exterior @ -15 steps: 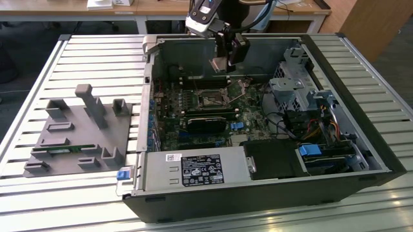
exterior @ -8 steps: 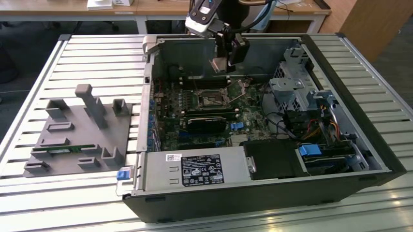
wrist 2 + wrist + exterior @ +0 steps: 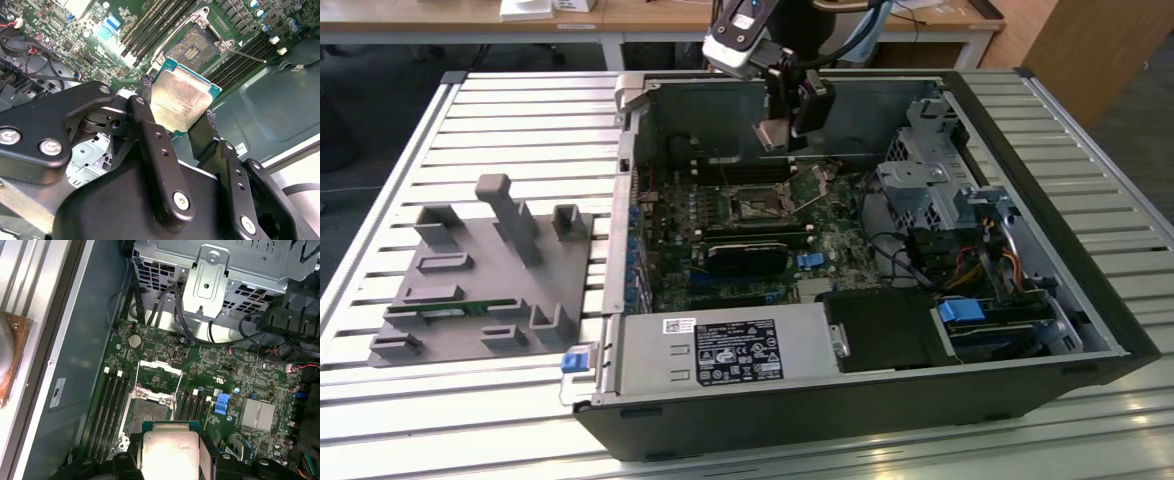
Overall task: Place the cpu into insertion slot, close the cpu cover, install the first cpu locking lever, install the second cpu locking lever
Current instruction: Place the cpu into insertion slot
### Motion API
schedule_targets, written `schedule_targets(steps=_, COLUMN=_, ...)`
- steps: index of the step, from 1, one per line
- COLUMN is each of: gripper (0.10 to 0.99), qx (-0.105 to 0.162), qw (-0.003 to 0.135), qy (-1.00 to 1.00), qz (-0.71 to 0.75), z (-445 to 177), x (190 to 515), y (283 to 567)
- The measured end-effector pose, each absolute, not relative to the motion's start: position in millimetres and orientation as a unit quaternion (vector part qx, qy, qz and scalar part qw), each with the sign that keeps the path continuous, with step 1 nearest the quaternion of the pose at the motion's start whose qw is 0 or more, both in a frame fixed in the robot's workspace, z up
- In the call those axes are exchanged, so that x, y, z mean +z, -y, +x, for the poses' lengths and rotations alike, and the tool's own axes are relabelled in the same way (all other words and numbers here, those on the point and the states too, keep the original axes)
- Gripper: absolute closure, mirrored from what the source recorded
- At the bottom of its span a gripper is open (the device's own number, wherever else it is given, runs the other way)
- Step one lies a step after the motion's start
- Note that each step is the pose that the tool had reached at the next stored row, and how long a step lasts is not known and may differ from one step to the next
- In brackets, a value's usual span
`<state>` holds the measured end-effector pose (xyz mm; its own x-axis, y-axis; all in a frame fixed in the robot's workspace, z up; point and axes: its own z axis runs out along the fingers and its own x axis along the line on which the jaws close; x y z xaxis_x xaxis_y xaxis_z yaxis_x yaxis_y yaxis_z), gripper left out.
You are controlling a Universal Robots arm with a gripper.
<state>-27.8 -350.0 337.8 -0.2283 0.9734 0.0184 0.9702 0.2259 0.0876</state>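
Observation:
My gripper (image 3: pixel 778 138) hangs over the back of the open computer case, shut on the cpu (image 3: pixel 182 99), a small square chip with a dull silver top. In both wrist views the chip sits clamped between the two black fingers (image 3: pixel 150 125), tilted and in the air above the motherboard. The insertion slot (image 3: pixel 147 412) lies open below and just ahead of the chip (image 3: pixel 167 452), its contact field bare. The cpu cover (image 3: pixel 160 371) stands swung up at the socket's far edge. A thin locking lever (image 3: pixel 246 53) sticks out beside the socket (image 3: pixel 192 50).
Memory slots (image 3: pixel 107 400) flank the socket on both sides. A black card (image 3: pixel 750 255) lies in front of the socket (image 3: pixel 754 208), a drive cage (image 3: pixel 927 180) and cables at the exterior view's right, the power supply (image 3: pixel 720 350) in front. A grey fixture tray (image 3: pixel 480 270) sits outside the case.

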Motion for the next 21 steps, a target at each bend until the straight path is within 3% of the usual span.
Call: schedule_targets(steps=21, gripper=0.545, qx=0.04, qw=0.02, qy=-0.776, qz=0.629, z=-27.8, x=334.8, y=350.0)
